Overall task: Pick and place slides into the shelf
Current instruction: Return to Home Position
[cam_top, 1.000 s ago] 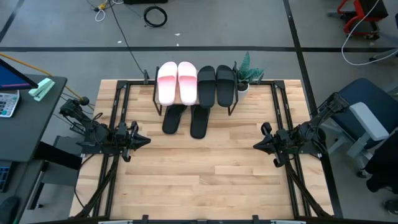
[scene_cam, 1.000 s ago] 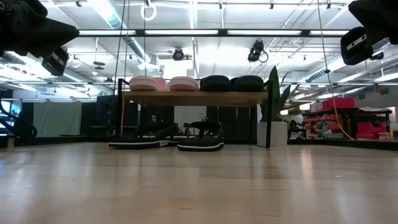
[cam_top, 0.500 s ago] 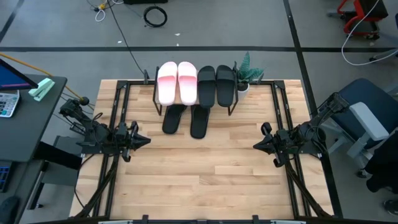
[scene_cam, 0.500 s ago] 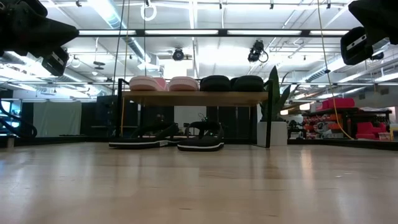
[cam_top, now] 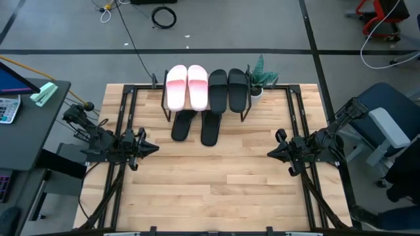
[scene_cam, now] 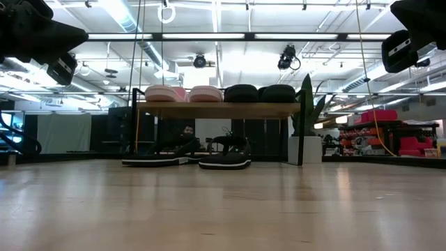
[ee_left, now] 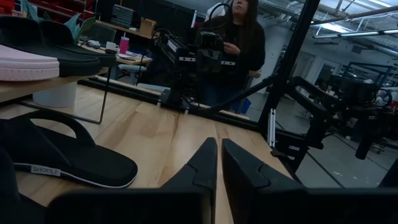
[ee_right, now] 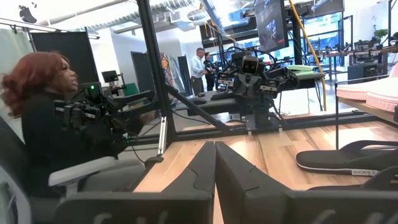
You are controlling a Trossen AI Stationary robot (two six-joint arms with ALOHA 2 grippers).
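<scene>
The shelf [scene_cam: 216, 109] stands at the middle of the tabletop's [cam_top: 216, 183] far edge. Two pink slides [cam_top: 187, 86] and two black slides [cam_top: 227, 88] lie on its plank, and two lower black slides [cam_top: 197, 126] lie beneath, with sole lettering [ee_left: 45, 169] that apparently reads "SHOES". The left gripper [cam_top: 152, 147], near the left edge, and the right gripper [cam_top: 270, 153], near the right edge, have their fingers pressed together and hold nothing.

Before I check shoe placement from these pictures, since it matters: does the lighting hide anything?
Low view: bright ceiling lights backlight the shelf, so the black slides under it read as dark shapes. High view: even light, no glare, pink slides plain on top.
</scene>
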